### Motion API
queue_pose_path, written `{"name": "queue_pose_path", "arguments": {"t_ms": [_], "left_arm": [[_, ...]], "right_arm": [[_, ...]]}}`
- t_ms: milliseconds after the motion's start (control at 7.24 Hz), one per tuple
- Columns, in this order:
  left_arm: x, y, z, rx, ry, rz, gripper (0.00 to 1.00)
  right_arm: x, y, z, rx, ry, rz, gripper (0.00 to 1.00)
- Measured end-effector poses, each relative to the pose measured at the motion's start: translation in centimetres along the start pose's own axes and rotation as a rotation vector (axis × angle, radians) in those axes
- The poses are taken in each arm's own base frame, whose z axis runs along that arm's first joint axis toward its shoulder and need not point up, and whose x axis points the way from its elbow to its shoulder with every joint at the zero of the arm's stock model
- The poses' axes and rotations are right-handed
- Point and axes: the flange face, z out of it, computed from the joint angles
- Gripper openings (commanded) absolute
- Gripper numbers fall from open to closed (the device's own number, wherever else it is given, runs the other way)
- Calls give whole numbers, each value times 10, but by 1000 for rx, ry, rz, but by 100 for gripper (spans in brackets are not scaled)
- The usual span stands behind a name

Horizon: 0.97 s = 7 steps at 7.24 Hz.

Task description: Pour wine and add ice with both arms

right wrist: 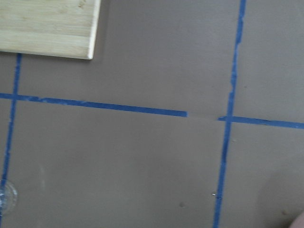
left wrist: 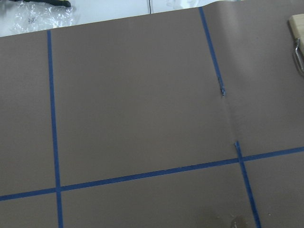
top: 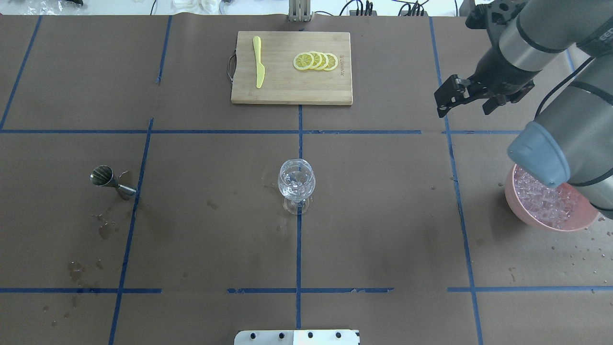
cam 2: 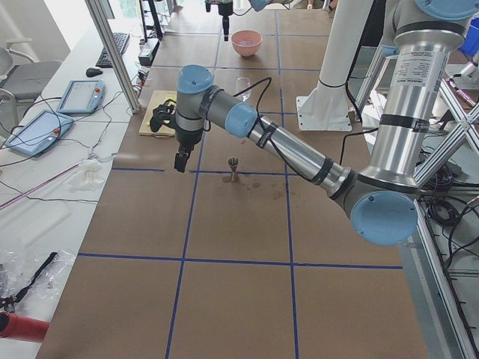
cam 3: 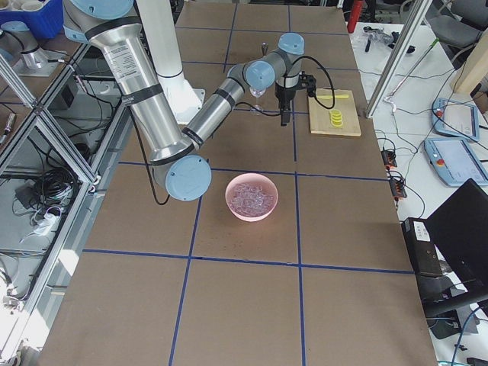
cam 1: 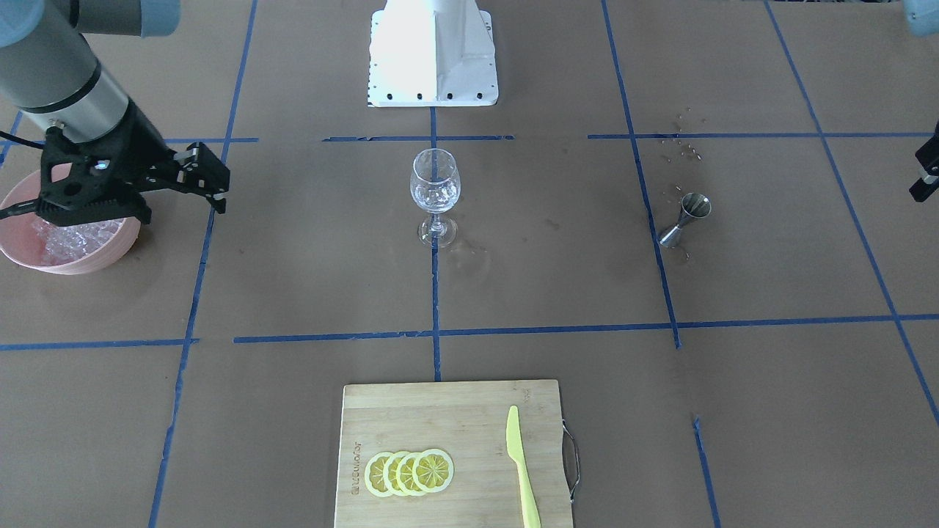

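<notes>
A clear stemmed glass (cam 1: 435,192) stands at the table's middle with clear ice cubes in its bowl (top: 296,181). I cannot make out any wine in it. More ice (top: 543,199) fills a pink bowl (cam 1: 110,253). My right gripper (top: 464,110) is open and empty. It hangs above the table beyond the bowl, toward the cutting board, and shows in the front view (cam 1: 182,211). My left gripper (cam 1: 924,169) sits at the front view's right edge. It hangs beside the steel jigger (cam 2: 233,169) in the left side view (cam 2: 179,158). I cannot tell its state.
A bamboo cutting board (top: 278,91) at the far edge holds lemon slices (top: 316,61) and a yellow knife (top: 258,67). The jigger (top: 110,180) stands upright on the robot's left amid wet spots (top: 103,230). The white base block (cam 1: 433,59) is at the robot's side.
</notes>
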Motion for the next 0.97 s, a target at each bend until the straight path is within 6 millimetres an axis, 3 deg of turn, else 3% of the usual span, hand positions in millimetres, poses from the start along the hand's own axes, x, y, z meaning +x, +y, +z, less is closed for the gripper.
{"name": "queue_pose_path", "arguments": {"t_ms": [276, 414, 690, 966], "left_arm": [[-80, 4, 27, -70, -27, 59, 100], [-105, 11, 43, -109, -27, 65, 100], [-132, 25, 61, -155, -22, 37, 100], [-152, 44, 60, -163, -25, -1, 100]], "right_arm": [[108, -10, -8, -58, 89, -74, 100], [166, -10, -11, -82, 103, -101, 100], [266, -5, -19, -109, 64, -81, 100], [335, 6, -23, -117, 49, -49, 100]]}}
